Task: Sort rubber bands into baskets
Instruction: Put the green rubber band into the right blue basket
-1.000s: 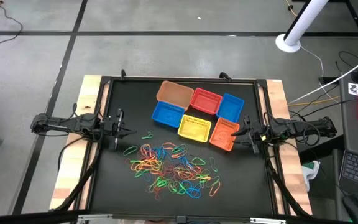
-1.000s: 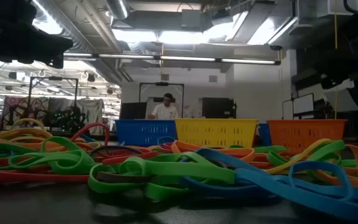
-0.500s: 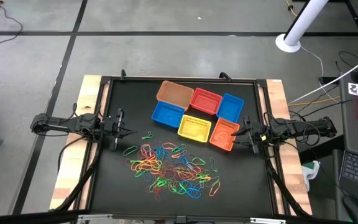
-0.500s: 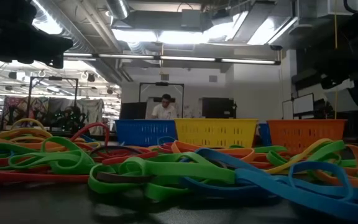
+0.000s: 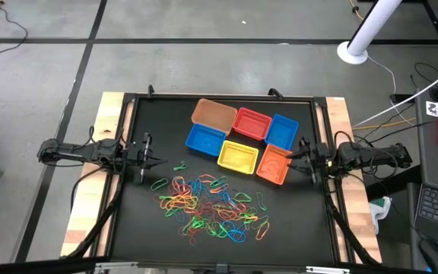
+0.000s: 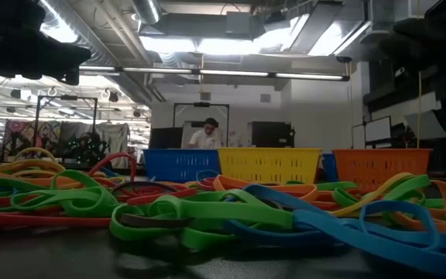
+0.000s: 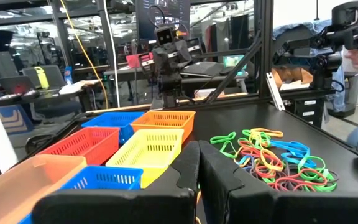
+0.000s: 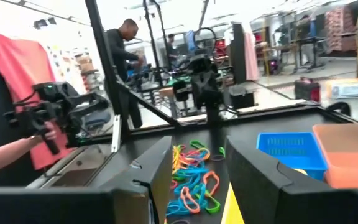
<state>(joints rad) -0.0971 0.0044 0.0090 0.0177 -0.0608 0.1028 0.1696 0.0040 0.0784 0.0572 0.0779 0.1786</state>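
Observation:
Many coloured rubber bands lie in a loose heap on the black mat, toward the near edge; they fill the front of the low view. Beyond them, six baskets stand in a cluster: tan-orange, red, two blue, yellow and orange. My left gripper hovers at the mat's left side, shut and empty. My right gripper hovers at the mat's right side beside the orange basket, open with nothing between its fingers.
Wooden strips border the mat on the left and right. A white post stands on the floor beyond the far right corner. People show in the room behind, and a person's hand holds a handle device off the table.
My right gripper has tipped its fingers upward and risen a little at the mat's right side, staying open. The left arm, the bands and the baskets have kept still.

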